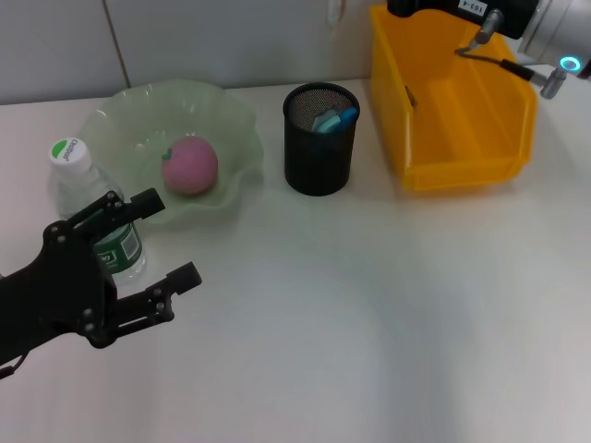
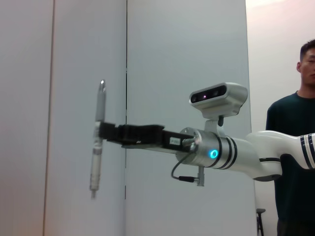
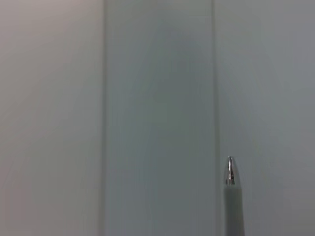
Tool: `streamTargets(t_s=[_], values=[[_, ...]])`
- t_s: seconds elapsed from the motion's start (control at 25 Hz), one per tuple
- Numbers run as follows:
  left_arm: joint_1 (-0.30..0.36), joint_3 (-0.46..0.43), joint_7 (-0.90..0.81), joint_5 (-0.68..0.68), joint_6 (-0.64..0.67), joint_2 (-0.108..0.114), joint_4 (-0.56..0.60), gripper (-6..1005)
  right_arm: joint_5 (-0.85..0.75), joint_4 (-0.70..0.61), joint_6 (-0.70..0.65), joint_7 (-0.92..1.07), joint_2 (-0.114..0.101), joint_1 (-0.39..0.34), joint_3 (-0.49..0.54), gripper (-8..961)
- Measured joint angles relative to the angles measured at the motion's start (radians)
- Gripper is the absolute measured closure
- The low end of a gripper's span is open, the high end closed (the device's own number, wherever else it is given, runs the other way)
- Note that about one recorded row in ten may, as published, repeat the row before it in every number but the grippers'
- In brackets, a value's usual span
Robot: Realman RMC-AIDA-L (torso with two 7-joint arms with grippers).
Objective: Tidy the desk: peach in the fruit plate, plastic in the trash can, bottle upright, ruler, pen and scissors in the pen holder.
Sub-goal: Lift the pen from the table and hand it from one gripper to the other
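A pink peach (image 1: pixel 190 165) lies in the pale green fruit plate (image 1: pixel 235 120). Beside the plate, the clear bottle (image 1: pixel 78 189) stands upright. My left gripper (image 1: pixel 175 238) hovers open just in front of the bottle, holding nothing. The black mesh pen holder (image 1: pixel 319 157) holds blue items (image 1: pixel 332 119); I cannot tell which are ruler or scissors. In the left wrist view my right gripper (image 2: pixel 101 133) is shut on a silver pen (image 2: pixel 96 162), held upright high in the air. The pen's tip (image 3: pixel 230 177) shows in the right wrist view. The plastic is out of view.
The yellow bin (image 1: pixel 517 138) stands at the back right, next to the pen holder. My right arm (image 1: pixel 545 28) reaches in above the bin. A person (image 2: pixel 295 147) stands behind the robot's right arm in the left wrist view.
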Motion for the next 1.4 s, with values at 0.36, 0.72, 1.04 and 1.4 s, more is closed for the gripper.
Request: streamTargets(t_s=[0.36, 0.72, 1.04, 1.4], values=[[0.003, 0.006, 0.116, 0.0, -0.01, 0.0, -0.067, 168, -0.288, -0.208, 0.22, -0.294, 0.004, -0.032, -0.012, 835], [0.007, -0.003, 0.184, -0.003, -0.017, -0.004, -0.115, 169, -0.294, -0.266, 0.269, -0.535, -0.011, -0.052, -0.094, 835], [-0.019, 0.007, 0.183, -0.065, 0.035, -0.007, -0.166, 169, 0.034, -0.148, 0.11, -0.429, 0.005, -0.134, -0.105, 836], [-0.102, 0.01, 0.15, -0.196, 0.121, -0.01, -0.255, 169, 0.058, -0.132, -0.191, -0.19, 0.006, -0.258, -0.134, 836]])
